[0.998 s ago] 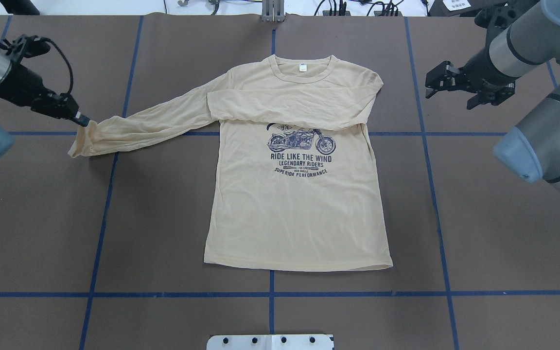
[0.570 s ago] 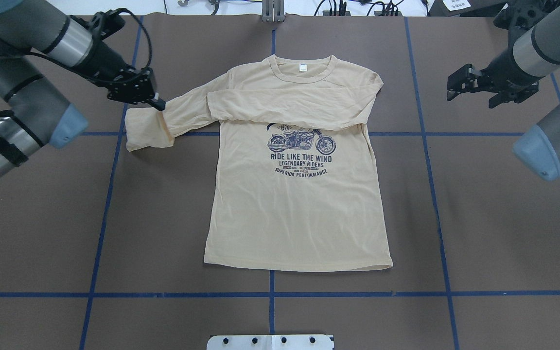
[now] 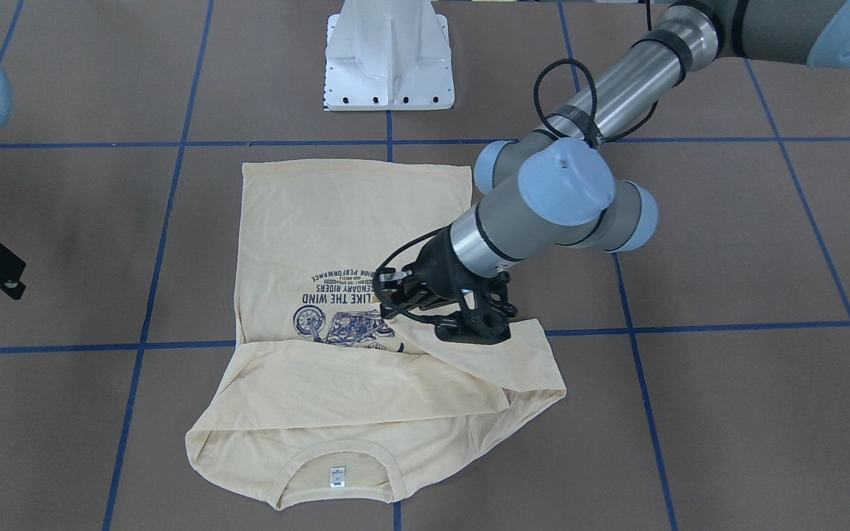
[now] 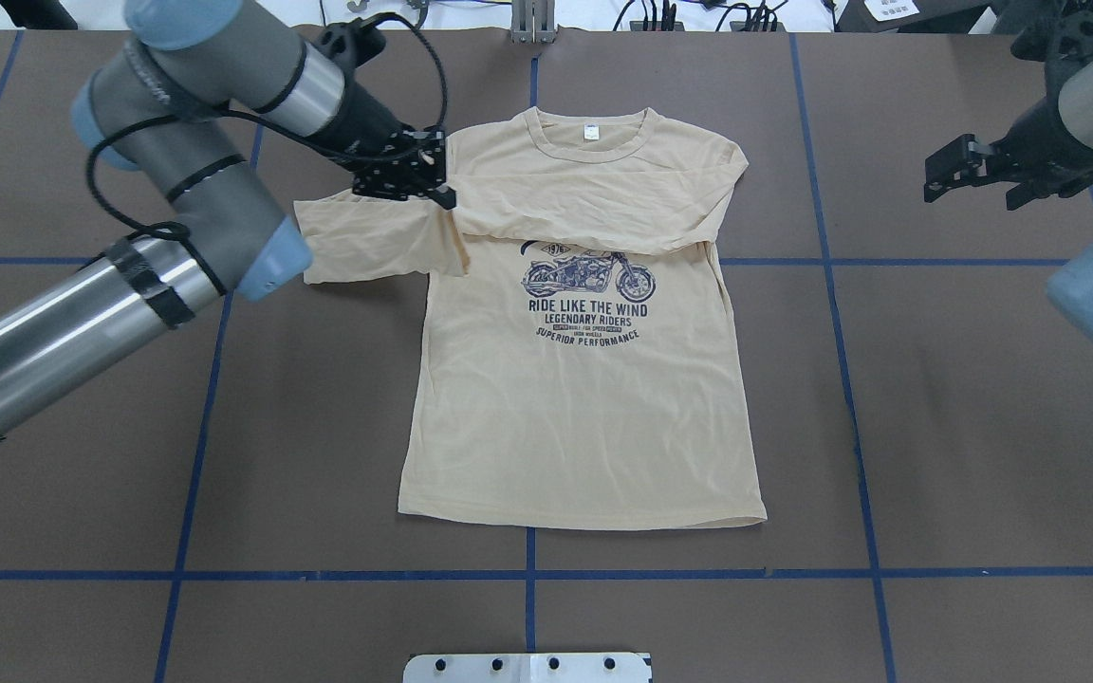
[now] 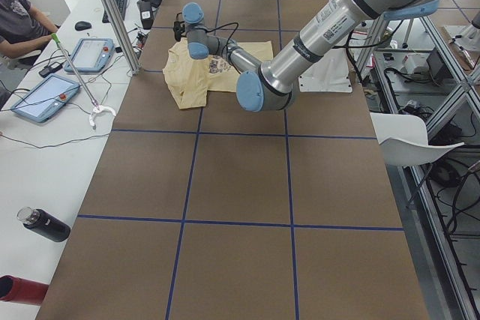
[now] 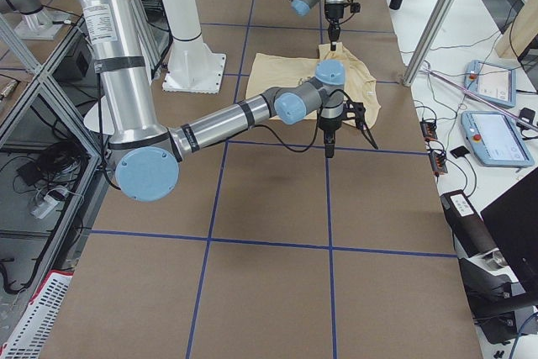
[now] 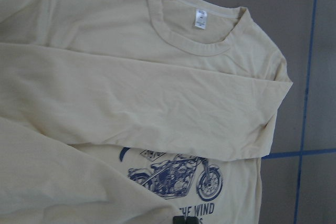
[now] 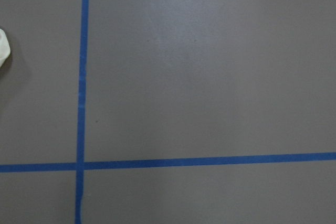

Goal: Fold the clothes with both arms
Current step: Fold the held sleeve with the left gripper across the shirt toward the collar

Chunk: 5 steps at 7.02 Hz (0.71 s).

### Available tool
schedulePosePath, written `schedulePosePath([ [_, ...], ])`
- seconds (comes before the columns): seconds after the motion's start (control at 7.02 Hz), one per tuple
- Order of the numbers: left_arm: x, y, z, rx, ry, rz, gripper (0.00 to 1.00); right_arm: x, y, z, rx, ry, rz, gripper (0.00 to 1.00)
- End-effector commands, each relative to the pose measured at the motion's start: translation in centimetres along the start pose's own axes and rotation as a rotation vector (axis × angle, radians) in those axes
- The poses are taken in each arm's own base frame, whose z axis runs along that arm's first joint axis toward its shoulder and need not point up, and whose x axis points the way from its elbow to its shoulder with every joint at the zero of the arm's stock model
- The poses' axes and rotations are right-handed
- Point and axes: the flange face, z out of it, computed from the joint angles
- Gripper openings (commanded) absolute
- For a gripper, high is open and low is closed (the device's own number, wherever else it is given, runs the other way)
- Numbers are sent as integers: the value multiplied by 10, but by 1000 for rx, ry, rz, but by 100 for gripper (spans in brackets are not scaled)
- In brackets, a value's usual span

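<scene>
Here the cream motorcycle-print T-shirt (image 4: 584,417) lay flat mid-table, its 9 o'clock sleeve (image 4: 376,242) doubled inward, pinched in the closed left gripper (image 4: 442,194), the grip itself partly hidden, while the right gripper (image 4: 973,185) hung open, empty, at 2 o'clock.

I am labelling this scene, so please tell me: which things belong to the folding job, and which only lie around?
Job: T-shirt; left gripper, holding its sleeve; right gripper, open, off to the side.
Lying about: black bottle; near tablet; white chair.

"RIDE LIKE THE WIND" on T-shirt (image 4: 584,427)
</scene>
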Motion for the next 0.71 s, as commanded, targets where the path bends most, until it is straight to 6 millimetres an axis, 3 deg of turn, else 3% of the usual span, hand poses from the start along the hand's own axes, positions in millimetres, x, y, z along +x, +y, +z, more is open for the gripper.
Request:
schedulePosePath([
  [0.0, 43, 8, 38, 79, 44, 28, 0, 37, -6, 8, -12, 32, -35, 100],
  [0.29, 80, 13, 34, 109, 77, 48, 0, 41, -8, 11, -15, 35, -42, 100],
  [0.57, 96, 24, 57, 139, 85, 56, 0, 42, -8, 12, -16, 38, -40, 100],
])
